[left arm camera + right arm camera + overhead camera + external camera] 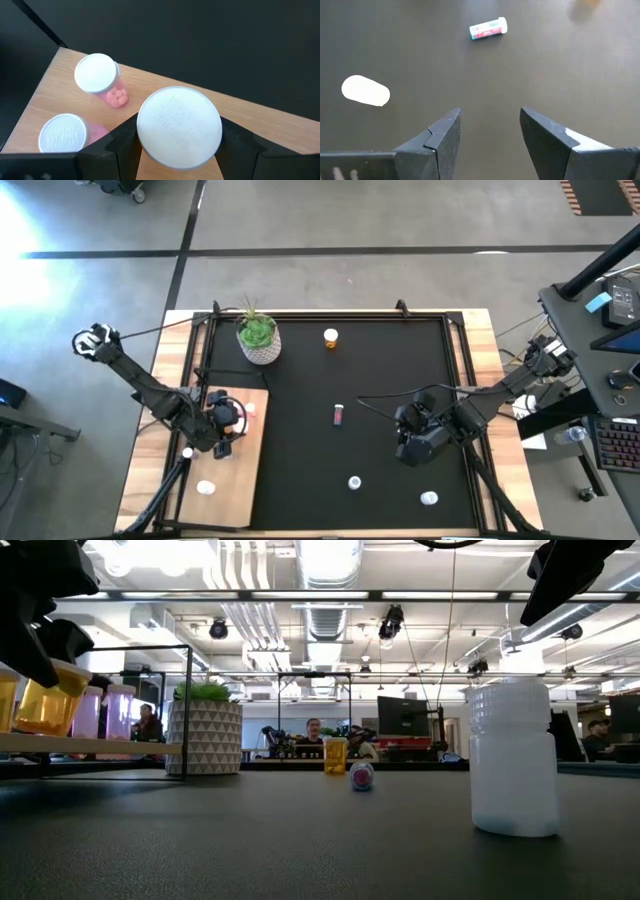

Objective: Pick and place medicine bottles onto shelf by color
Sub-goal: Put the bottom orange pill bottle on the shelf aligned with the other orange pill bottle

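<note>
My left gripper (226,428) is over the light-wood shelf (236,470) at the mat's left and is shut on a white-capped bottle (179,125). In the low view its body is orange (45,705). Two pink bottles (97,75) (62,132) stand on the shelf beside it. My right gripper (490,125) is open and empty above the black mat (415,442). On the mat an orange bottle (331,338) stands upright, a pink bottle (339,415) lies on its side, and two white bottles (354,482) (428,498) sit near the front. My left gripper pinches the bottle between its two fingers (125,137), just below the white cap (150,150), on opposite sides. The fingers come from above, pointing down. The bottle is upright; whether its bottom (40,730) rests on the shelf or hangs just above it, I cannot tell.
A white patterned pot with a green plant (258,338) stands at the mat's far left, beyond the shelf. More white-capped bottles (205,488) (187,452) stand on the shelf's near part. A black frame (330,313) runs along the mat's edges.
</note>
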Controlling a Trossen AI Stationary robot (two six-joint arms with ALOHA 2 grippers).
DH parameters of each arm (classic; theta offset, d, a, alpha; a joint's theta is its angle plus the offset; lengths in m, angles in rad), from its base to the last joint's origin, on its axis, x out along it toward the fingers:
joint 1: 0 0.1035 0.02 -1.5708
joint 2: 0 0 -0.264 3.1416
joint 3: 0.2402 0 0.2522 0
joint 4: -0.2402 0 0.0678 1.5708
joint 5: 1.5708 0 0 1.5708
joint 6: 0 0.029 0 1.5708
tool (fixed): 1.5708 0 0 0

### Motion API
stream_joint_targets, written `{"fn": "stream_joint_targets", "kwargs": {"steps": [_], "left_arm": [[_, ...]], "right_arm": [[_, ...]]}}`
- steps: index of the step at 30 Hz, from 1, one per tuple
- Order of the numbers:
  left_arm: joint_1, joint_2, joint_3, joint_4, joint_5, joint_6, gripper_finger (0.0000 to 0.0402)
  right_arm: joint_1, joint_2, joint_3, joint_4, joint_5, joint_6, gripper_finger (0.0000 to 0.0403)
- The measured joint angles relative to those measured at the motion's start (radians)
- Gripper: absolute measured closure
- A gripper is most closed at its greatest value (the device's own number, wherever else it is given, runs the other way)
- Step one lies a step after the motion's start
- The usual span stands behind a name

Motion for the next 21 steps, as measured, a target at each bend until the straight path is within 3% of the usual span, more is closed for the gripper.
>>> {"fn": "stream_joint_targets", "kwargs": {"steps": [21], "left_arm": [[0.0, 0.0, -0.004, -0.008, 0.031, 0.0, 0.0209]], "right_arm": [[0.0, 0.0, 0.0, 0.0, 0.0, 0.0, 0.0209]]}}
